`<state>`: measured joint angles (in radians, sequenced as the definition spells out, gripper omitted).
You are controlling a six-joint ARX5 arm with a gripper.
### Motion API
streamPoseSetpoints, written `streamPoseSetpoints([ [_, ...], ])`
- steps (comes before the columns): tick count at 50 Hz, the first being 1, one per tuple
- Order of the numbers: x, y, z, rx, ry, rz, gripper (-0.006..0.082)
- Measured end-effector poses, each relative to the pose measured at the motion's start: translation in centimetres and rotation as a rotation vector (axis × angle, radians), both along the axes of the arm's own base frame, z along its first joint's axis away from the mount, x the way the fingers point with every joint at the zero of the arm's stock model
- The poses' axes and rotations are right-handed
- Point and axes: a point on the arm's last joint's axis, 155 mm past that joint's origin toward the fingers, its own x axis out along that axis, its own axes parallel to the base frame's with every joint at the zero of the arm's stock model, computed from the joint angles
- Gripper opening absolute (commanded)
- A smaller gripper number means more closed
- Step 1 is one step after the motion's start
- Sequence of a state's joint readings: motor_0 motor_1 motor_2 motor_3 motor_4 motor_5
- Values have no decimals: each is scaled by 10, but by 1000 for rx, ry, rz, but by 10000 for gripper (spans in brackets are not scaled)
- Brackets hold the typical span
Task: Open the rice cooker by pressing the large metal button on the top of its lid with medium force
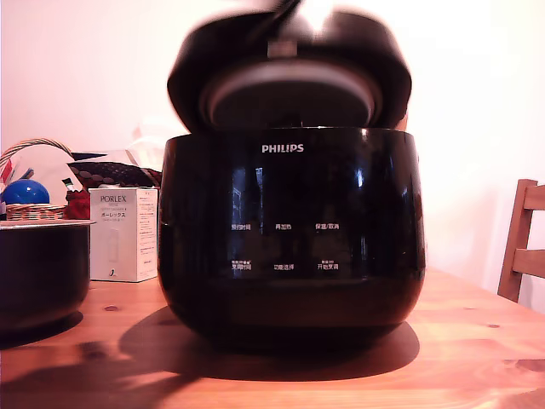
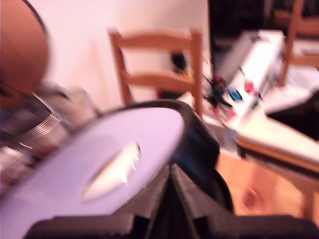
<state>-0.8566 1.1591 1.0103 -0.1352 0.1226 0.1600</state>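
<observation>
The glossy black rice cooker (image 1: 289,230) with its white PHILIPS logo stands in the middle of the wooden table (image 1: 477,358). Its domed lid (image 1: 289,64) is tilted up off the body and motion-blurred, and the round grey inner plate (image 1: 289,95) shows underneath. In the wrist view the lid's top (image 2: 65,189) reflects bright light, and the oval metal button (image 2: 112,172) sits on it. My gripper (image 2: 172,174) is shut, its dark fingers meeting in a point just beside the lid's rim, with nothing between them. In the exterior view only a dark blurred streak of the arm (image 1: 285,10) shows above the lid.
A smaller dark pot with a metal rim (image 1: 43,273) stands at the exterior view's left. Behind it are a white PORLEX box (image 1: 123,234) and a basket with a blue ball (image 1: 24,192). A wooden chair (image 1: 524,247) is at the right edge.
</observation>
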Motion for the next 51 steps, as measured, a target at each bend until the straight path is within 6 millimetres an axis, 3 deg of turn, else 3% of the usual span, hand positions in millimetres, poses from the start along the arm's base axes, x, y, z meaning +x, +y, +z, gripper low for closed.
streamPoseSetpoints([
  [12,-2,31,42,-71,-90,97,-19],
  [19,9,64,54,-68,-123,224,-19],
  [26,26,102,52,-20,-133,349,-19],
  [39,62,172,29,63,-66,567,-19],
  [51,74,204,22,70,-34,638,-19],
])
